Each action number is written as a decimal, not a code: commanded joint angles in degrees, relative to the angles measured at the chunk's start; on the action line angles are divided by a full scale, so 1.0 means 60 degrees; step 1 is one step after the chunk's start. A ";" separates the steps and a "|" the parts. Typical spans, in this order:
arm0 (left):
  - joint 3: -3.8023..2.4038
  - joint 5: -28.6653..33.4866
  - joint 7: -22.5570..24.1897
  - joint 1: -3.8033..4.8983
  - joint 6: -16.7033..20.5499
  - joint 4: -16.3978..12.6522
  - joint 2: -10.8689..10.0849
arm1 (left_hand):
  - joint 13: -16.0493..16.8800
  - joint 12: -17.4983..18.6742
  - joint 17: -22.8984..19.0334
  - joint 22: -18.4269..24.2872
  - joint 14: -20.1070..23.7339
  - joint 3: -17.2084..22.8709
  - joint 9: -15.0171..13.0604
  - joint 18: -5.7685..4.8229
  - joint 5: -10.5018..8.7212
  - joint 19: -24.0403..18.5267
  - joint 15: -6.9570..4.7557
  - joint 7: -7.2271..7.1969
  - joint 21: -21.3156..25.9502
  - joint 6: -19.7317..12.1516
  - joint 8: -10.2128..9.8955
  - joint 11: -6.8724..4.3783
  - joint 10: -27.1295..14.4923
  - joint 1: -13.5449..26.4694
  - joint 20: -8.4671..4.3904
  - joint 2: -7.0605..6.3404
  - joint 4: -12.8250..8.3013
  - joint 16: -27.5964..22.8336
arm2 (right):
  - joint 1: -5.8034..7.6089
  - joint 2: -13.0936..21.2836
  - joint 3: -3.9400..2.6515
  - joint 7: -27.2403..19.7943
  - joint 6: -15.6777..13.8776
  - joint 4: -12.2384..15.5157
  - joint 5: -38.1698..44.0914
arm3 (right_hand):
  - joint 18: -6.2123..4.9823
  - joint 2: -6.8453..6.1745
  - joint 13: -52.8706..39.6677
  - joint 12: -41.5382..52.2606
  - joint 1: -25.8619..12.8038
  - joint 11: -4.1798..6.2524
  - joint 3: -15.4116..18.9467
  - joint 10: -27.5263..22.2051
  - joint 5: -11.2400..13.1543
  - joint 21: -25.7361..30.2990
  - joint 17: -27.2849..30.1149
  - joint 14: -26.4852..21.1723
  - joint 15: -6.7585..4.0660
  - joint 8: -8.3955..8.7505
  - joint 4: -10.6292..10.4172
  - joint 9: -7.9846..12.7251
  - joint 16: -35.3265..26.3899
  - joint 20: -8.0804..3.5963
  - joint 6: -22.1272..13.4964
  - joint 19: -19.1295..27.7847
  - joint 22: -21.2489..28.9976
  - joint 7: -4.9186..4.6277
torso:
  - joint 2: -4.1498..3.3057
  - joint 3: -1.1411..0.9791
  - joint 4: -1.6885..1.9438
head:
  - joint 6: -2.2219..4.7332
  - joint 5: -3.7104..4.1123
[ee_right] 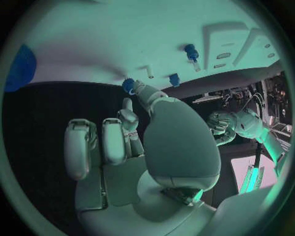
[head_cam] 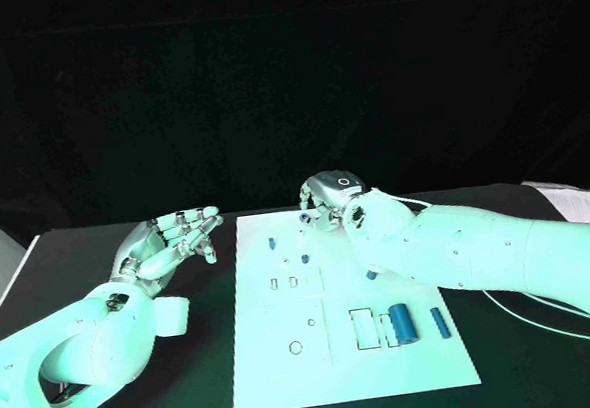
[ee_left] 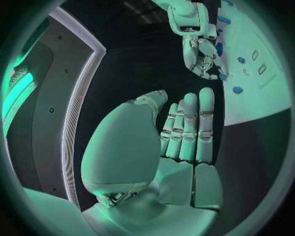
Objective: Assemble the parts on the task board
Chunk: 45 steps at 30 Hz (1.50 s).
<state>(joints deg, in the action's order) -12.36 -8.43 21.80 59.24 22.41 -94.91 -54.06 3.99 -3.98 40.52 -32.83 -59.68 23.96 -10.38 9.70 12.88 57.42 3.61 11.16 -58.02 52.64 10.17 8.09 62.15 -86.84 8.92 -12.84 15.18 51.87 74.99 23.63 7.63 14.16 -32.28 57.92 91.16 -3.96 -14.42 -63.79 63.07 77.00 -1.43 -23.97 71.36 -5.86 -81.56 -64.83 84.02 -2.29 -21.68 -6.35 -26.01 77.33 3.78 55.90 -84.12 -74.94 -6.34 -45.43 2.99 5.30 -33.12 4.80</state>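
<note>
Judging by the loose blue pieces (head_cam: 401, 323) lying on the board (head_cam: 280, 377), assembly looks early: right hand (head_cam: 333, 200) pinches a small blue part (ee_right: 128, 85), left hand (head_cam: 177, 235) idles, holding nothing.

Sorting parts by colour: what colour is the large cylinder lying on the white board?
Blue cylinder, clearest in head view.

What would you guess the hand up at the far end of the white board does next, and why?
Probably it lowers a little toward the task board. The right hand hovers over the board's far edge, and the right wrist view shows a small blue part pinched at its fingertips, close to the blue pieces already standing there. The left hand waits open beside the board.
</note>
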 commanded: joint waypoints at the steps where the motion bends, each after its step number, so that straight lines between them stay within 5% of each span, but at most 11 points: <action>1: -0.0010 -0.0025 0.0047 0.0008 -0.0120 -0.0032 0.0018 | 0.0008 0.0018 -0.0013 -0.0008 0.0078 0.0025 -0.0014 0.0145 -0.0056 -0.0080 -0.0004 0.0019 -0.0046 -0.0026 -0.0023 -0.0031 -0.0066 0.0062 -0.0013 0.0037 -0.0022 0.0040 | -0.0008 -0.0049 0.0000 0.0302 0.0004 -0.0085 0.0249 | 0.0182 0.0004 -0.0117 0.0105 0.0087 0.0017 -0.0019 0.0083 0.0058 -0.0070 -0.0022 0.0263 -0.0091 -0.0116 -0.0063 -0.0063 0.0046 -0.0083 -0.0042 -0.0113 -0.0680 0.0075 | 0.0010 -0.0003 -0.0016 | -0.0008 -0.0032; 16: -0.0010 -0.0029 0.0030 0.0006 -0.0126 0.0039 0.0091 | 0.0014 0.0008 -0.0022 -0.0023 0.0086 0.0037 -0.0024 0.0148 -0.0064 -0.0105 -0.0005 0.0013 -0.0076 -0.0020 -0.0016 -0.0035 -0.0066 0.0059 -0.0009 0.0047 -0.0036 0.0055 | -0.0039 -0.0112 0.0000 0.0602 -0.0432 -0.0180 0.0378 | 0.0206 0.0100 -0.0609 0.0560 0.0141 0.0092 -0.0109 0.0357 -0.0049 -0.0135 -0.0078 0.0272 -0.0154 -0.0551 -0.0131 -0.0278 0.0078 -0.0141 -0.0105 -0.0158 -0.0789 0.0159 | 0.0012 -0.0022 -0.0034 | -0.0013 -0.0020; 25: -0.0009 -0.0028 0.0021 0.0005 -0.0142 0.0050 0.0081 | 0.0014 0.0008 -0.0022 -0.0023 0.0086 0.0037 -0.0024 0.0148 -0.0064 -0.0105 -0.0005 0.0013 -0.0076 -0.0020 -0.0016 -0.0035 -0.0066 0.0059 -0.0009 0.0047 -0.0036 0.0055 | -0.0017 0.0538 -0.0006 0.0280 -0.0426 0.0487 0.0019 | 0.0193 0.0005 -0.0068 -0.0101 0.0070 0.0067 -0.0121 -0.0128 -0.0083 -0.0084 -0.0068 0.0262 -0.0144 -0.0631 -0.0226 -0.0310 0.0068 -0.0144 -0.0354 -0.0125 -0.0741 0.0122 | 0.0021 -0.0030 -0.0059 | 0.0020 -0.0016; 30: -0.0008 -0.0028 0.0022 0.0004 -0.0138 0.0052 0.0043 | 0.0014 0.0008 -0.0022 -0.0023 0.0086 0.0037 -0.0024 0.0148 -0.0064 -0.0105 -0.0005 0.0013 -0.0076 -0.0020 -0.0016 -0.0035 -0.0066 0.0059 -0.0009 0.0047 -0.0036 0.0055 | 0.0115 0.1361 -0.0062 -0.0635 -0.0152 0.1068 -0.1183 | 0.0153 -0.0117 0.2507 -0.3170 0.0234 -0.0172 -0.0588 -0.1881 -0.0055 0.0072 0.0212 0.0170 0.0062 -0.0076 -0.0308 0.0008 -0.0120 0.0033 -0.1041 0.0000 -0.0602 -0.0178 | 0.0051 -0.0033 -0.0128 | 0.0070 0.0006; 34: -0.0008 -0.0028 0.0024 0.0002 -0.0150 0.0075 0.0025 | 0.0016 0.0006 -0.0026 -0.0029 0.0089 0.0042 -0.0028 0.0149 -0.0068 -0.0115 -0.0005 0.0013 -0.0090 -0.0021 -0.0014 -0.0035 -0.0068 0.0059 -0.0008 0.0051 -0.0042 0.0062 | 0.0269 0.2003 -0.0119 -0.1577 0.0640 0.1350 -0.2164 | 0.0127 -0.0425 0.5846 -0.6940 0.0337 -0.0477 -0.1466 -0.1423 -0.0209 0.0141 0.0242 0.0146 0.0413 0.0813 -0.0387 0.0380 -0.0134 0.0339 -0.1282 0.0058 -0.0588 -0.0454 | 0.0095 -0.0055 -0.0188 | 0.0075 -0.0013; 35: -0.0008 -0.0028 0.0023 0.0001 -0.0154 0.0081 0.0022 | 0.0016 0.0005 -0.0027 -0.0030 0.0089 0.0043 -0.0028 0.0149 -0.0068 -0.0116 -0.0005 0.0012 -0.0091 -0.0021 -0.0014 -0.0035 -0.0067 0.0059 -0.0008 0.0051 -0.0042 0.0063 | 0.0293 0.2144 -0.0129 -0.1702 0.0788 0.1397 -0.2295 | 0.0118 -0.0346 0.6209 -0.7494 0.0224 -0.0569 -0.1339 -0.1963 -0.0261 0.0188 0.0280 0.0129 0.0389 0.1007 -0.0371 0.0449 -0.0154 0.0357 -0.1464 0.0091 -0.0540 -0.0455 | 0.0110 -0.0065 -0.0212 | 0.0088 -0.0024; 40: -0.0007 -0.0028 0.0016 -0.0004 -0.0177 0.0113 0.0018 | 0.0017 0.0004 -0.0028 -0.0031 0.0090 0.0045 -0.0029 0.0149 -0.0068 -0.0118 -0.0005 0.0007 -0.0095 -0.0021 -0.0014 -0.0037 -0.0066 0.0058 -0.0008 0.0052 -0.0045 0.0065 | 0.0356 0.2696 -0.0178 -0.1813 0.1257 0.1575 -0.2666 | 0.0124 -0.0234 0.4863 -0.5484 0.0334 -0.0255 0.0485 -0.0412 -0.0548 0.0186 0.0181 0.0155 0.0142 0.1545 -0.0176 0.0670 -0.0119 0.0139 -0.1654 0.0078 -0.0597 -0.0243 | 0.0142 -0.0110 -0.0260 | 0.0094 -0.0031; 41: -0.0007 -0.0028 0.0015 -0.0006 -0.0183 0.0120 0.0019 | 0.0017 0.0004 -0.0028 -0.0031 0.0090 0.0045 -0.0029 0.0149 -0.0068 -0.0118 -0.0005 0.0007 -0.0095 -0.0021 -0.0014 -0.0037 -0.0066 0.0058 -0.0008 0.0052 -0.0045 0.0065 | 0.0365 0.2785 -0.0188 -0.1761 0.1359 0.1593 -0.2710 | 0.0151 -0.0042 -0.0032 -0.0166 0.0589 -0.0327 0.1373 0.0731 -0.0663 0.0151 -0.0911 0.0409 0.0168 0.1713 -0.0228 0.0732 0.0507 0.0135 -0.1548 0.0040 -0.0666 -0.0284 | 0.0146 -0.0118 -0.0268 | 0.0094 -0.0030; 42: -0.0007 -0.0028 0.0012 -0.0007 -0.0189 0.0125 0.0021 | 0.0017 0.0004 -0.0028 -0.0031 0.0090 0.0045 -0.0029 0.0149 -0.0068 -0.0118 -0.0005 0.0007 -0.0095 -0.0021 -0.0014 -0.0037 -0.0066 0.0058 -0.0008 0.0052 -0.0045 0.0065 | 0.0373 0.2855 -0.0196 -0.1694 0.1467 0.1591 -0.2761 | 0.0247 0.0183 -0.2585 0.2576 0.0681 -0.0406 0.1719 0.1778 -0.0801 -0.0157 -0.1521 0.0539 0.0254 0.1806 -0.0432 0.0770 0.0885 0.0208 -0.1429 -0.0178 -0.1042 -0.0331 | 0.0147 -0.0122 -0.0273 | 0.0097 -0.0031; 43: -0.0006 -0.0028 0.0011 -0.0008 -0.0192 0.0129 0.0022 | 0.0017 0.0004 -0.0028 -0.0031 0.0090 0.0045 -0.0029 0.0149 -0.0068 -0.0118 -0.0005 0.0007 -0.0095 -0.0021 -0.0014 -0.0037 -0.0066 0.0058 -0.0008 0.0052 -0.0045 0.0065 | 0.0379 0.2898 -0.0202 -0.1632 0.1558 0.1575 -0.2813 | 0.0262 0.0285 -0.3956 0.4055 0.0772 -0.0502 0.1953 0.2731 -0.0870 -0.0176 -0.2982 0.0794 0.0324 0.1863 -0.0605 0.0802 0.1618 0.0327 -0.1269 -0.0219 -0.1082 -0.0452 | 0.0159 -0.0123 -0.0276 | 0.0079 -0.0024; 45: -0.0006 -0.0028 0.0008 -0.0011 -0.0202 0.0135 0.0031 | 0.0017 0.0004 -0.0028 -0.0031 0.0090 0.0045 -0.0029 0.0149 -0.0068 -0.0118 -0.0005 0.0007 -0.0095 -0.0021 -0.0014 -0.0037 -0.0066 0.0058 -0.0008 0.0052 -0.0045 0.0065 | 0.0388 0.2957 -0.0211 -0.1467 0.1796 0.1489 -0.2979 | 0.0338 0.0339 -0.4369 0.4489 0.0879 -0.0563 0.2149 0.3107 -0.0941 -0.0426 -0.3715 0.0906 0.0445 0.1943 -0.0777 0.0849 0.1937 0.0398 -0.1168 -0.0393 -0.1378 -0.0542 | 0.0162 -0.0127 -0.0289 | 0.0076 -0.0029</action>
<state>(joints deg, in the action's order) -12.36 -8.43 21.60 59.18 22.34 -94.04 -53.99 4.04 -3.98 40.44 -32.97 -59.68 24.13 -10.47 9.71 12.67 57.01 3.60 11.16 -58.37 52.64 10.17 7.88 61.95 -86.84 8.92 -12.84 15.02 51.87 77.27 41.31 6.40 6.16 -26.30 67.00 76.60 -2.88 -12.64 -74.25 84.44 82.05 -4.62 -11.44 83.55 -11.44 -84.00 -74.78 83.91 0.11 -10.17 -10.79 -20.96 88.47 5.88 48.56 -83.90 -74.91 -9.62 -44.58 2.33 3.76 -32.56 4.61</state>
